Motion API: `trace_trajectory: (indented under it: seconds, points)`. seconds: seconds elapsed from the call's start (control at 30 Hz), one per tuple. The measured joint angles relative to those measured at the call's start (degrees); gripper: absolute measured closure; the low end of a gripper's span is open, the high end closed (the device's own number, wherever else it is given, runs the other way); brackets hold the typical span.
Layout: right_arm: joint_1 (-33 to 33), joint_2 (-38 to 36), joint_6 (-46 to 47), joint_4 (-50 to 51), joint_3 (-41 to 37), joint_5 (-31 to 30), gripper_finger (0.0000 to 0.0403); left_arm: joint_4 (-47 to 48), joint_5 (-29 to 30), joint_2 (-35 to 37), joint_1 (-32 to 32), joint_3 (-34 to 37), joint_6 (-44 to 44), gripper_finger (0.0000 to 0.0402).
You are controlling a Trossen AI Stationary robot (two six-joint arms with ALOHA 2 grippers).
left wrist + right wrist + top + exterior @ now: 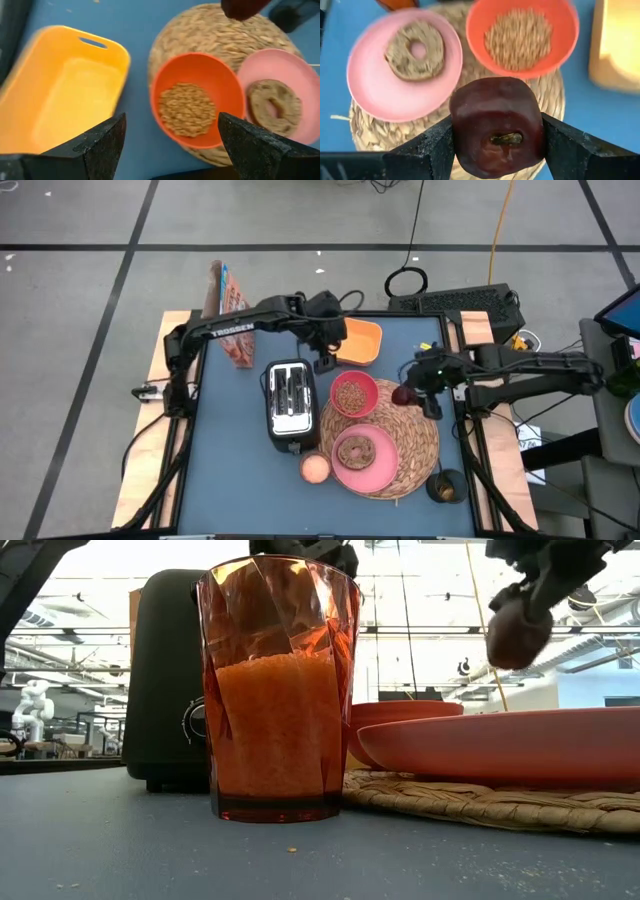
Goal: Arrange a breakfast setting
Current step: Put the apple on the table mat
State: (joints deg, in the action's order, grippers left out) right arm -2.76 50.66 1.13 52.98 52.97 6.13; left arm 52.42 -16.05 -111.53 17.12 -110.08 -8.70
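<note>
A round straw placemat (408,442) lies on the blue table. On it rest a pink plate (378,470) bearing a brown ring-shaped bread (354,450), and a pink-orange bowl (353,393) of cereal. My right gripper (408,392) is shut on a dark-red fruit (495,125) in the air over the placemat's far right edge. The fruit also shows high in the low view (518,632). My left gripper (325,362) is open and empty, above the table between a yellow tray (360,340) and the bowl (197,105). My right gripper pinches the dark-red fruit by two opposite sides (462,135) between its two fingers (432,145). The fruit's stem hollow (506,138) faces the wrist camera. The fingers come from above, slanting from the table's right. The fruit is lifted clear of the placemat.
A black toaster (290,405) stands left of the bowl, and an orange glass (314,468) stands near the plate's left rim. A cereal box (230,315) is at the far left, and a dark cup (445,485) is at the placemat's near right.
</note>
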Motion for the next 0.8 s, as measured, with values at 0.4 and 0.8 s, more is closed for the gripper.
trace_trajectory:
  seconds: [0.4,0.8]
  points:
    - [0.0,11.8,3.1,1.2,0.0,-0.1,0.0164,0.1,2.2,3.0,-0.4,0.0,-0.4,0.0082]
    - [2.2,16.2,5.3,-11.2,-6.1,-0.3,0.0163,0.1,2.2,3.0,-0.7,0.0,-0.4,0.0082]
